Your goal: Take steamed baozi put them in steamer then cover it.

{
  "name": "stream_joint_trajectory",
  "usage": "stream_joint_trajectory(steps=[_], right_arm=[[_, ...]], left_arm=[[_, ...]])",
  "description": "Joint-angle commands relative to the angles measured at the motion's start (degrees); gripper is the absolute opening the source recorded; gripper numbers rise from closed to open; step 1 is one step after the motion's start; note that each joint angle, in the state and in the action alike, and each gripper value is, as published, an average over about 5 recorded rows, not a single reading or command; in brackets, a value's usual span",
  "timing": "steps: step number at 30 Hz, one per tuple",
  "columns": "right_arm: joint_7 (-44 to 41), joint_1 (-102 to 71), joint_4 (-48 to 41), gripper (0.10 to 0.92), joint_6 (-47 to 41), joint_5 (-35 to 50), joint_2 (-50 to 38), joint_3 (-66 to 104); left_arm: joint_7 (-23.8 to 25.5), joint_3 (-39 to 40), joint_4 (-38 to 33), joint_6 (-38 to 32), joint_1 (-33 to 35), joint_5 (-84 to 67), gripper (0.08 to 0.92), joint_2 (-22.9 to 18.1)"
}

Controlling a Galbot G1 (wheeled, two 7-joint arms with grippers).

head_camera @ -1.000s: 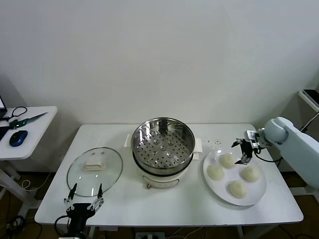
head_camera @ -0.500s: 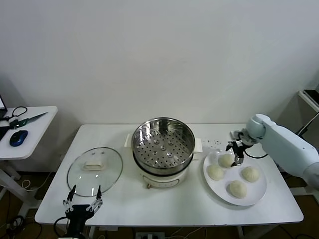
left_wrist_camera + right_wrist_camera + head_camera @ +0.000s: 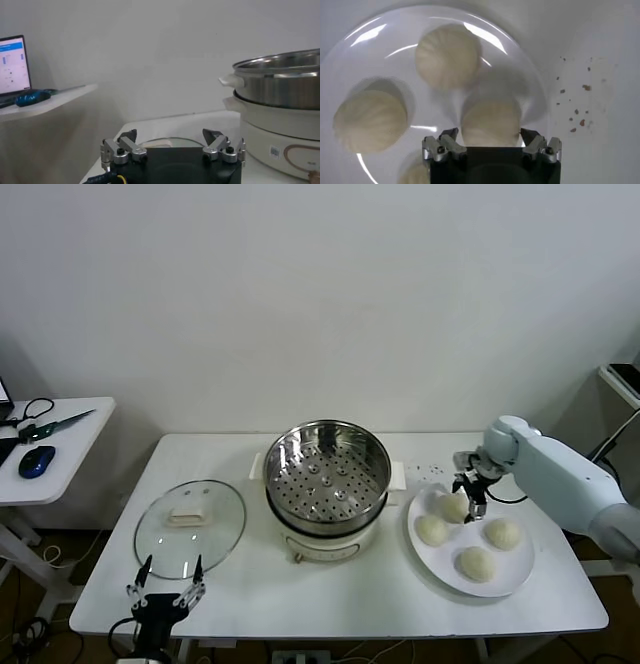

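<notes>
Four cream-white baozi lie on a white plate (image 3: 440, 570) right of the steamer (image 3: 327, 484), whose perforated tray holds nothing. My right gripper (image 3: 470, 485) is open just over the back-left baozi (image 3: 451, 507). In the right wrist view my right gripper (image 3: 490, 136) has its fingers either side of that baozi (image 3: 490, 120), with the others (image 3: 448, 56) around it. The glass cover (image 3: 190, 521) lies flat on the table left of the steamer. My left gripper (image 3: 166, 584) is open and empty at the table's front edge, just before the cover (image 3: 160, 142).
The steamer (image 3: 280, 90) stands at the table's middle. A side table (image 3: 55, 449) at the far left carries a blue mouse (image 3: 36, 461) and scissors. Small crumbs (image 3: 577, 107) lie on the table beside the plate (image 3: 395, 60). A shelf stands at the far right.
My right gripper has moved down to just over the back-left baozi. The left arm has not moved.
</notes>
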Motion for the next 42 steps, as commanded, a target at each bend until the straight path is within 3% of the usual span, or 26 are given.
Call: stream_joint_trajectory(steps=[1,15,22,30,35,42], right_arm=[[0.0,0.3,-1.1,0.749,0.2,-0.5,0.8,-0.3],[-0.2,4.1,3.4,0.693,1.4,3.2,-1.5,-4.1],[-1.8,19.5,11.3,0.695,8.7,5.5,-2.8,-15.0],[-3.7,37.5,17.5,0.696,17.1,8.9,2.5,-26.7],[-4.0,41.3,21.1,0.696,23.1,5.9,8.6,-28.1],[-2.5,36.8,21.2,0.698,31.7,-6.1,18.3,-22.9]], left_arm=[[-0.1,0.0,0.1,0.0,0.0,0.1,0.823,0.1],[-0.8,0.2,0.3,0.2,1.2,0.0,0.823,0.2],[-1.3,0.4,-0.2,0.6,1.6,-0.1,0.823,0.2],[-1.2,0.5,-0.6,0.6,2.0,-0.1,0.823,0.1],[-1.2,0.6,-0.7,0.5,2.4,0.0,0.823,-0.1],[-0.9,0.4,-1.3,0.1,3.3,0.0,0.823,-0.1]])
